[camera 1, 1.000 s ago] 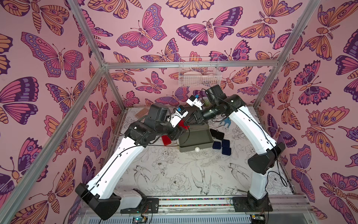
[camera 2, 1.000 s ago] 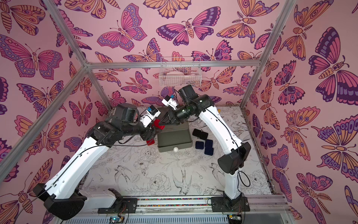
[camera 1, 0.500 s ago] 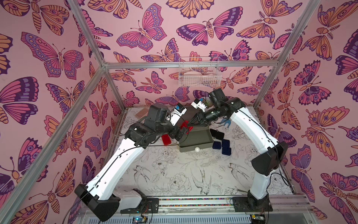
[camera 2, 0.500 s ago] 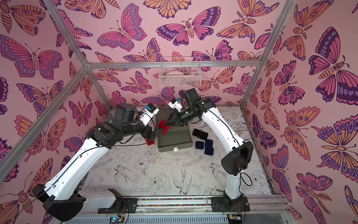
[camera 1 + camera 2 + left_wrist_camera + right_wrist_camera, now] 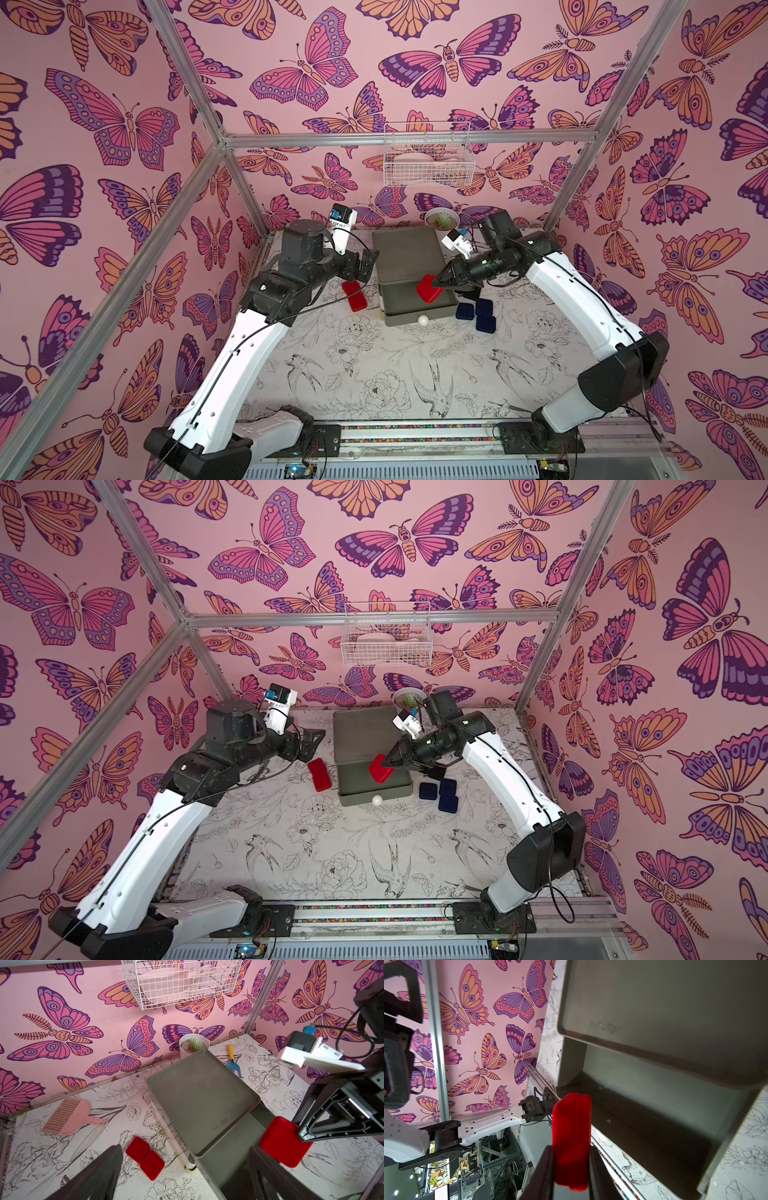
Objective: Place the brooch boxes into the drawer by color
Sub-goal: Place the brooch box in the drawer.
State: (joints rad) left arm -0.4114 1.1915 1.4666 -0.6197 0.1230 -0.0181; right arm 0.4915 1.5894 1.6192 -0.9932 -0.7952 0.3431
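Observation:
My right gripper (image 5: 437, 285) is shut on a red brooch box (image 5: 429, 288), held edge-on between its fingers (image 5: 546, 1167) above the pulled-out grey-green top tier (image 5: 399, 305) of the drawer (image 5: 405, 257). My left gripper (image 5: 369, 267) stands open and empty left of the chest, above two red brooch boxes (image 5: 145, 1155) lying side by side on the table. Navy blue brooch boxes (image 5: 446, 793) lie right of the drawer. A black one (image 5: 471, 296) is mostly hidden under the right arm. The lower tiers are hidden in both top views.
A white wire basket (image 5: 428, 160) hangs on the back wall. A potted succulent (image 5: 441, 218) stands behind the chest. A blue-and-yellow toy fork (image 5: 232, 1061) lies beside it. A pink brush lies at the back left.
The left gripper opened and let go of the red box, then drew back to the left. The right gripper carried that box to the right, over the open top tier.

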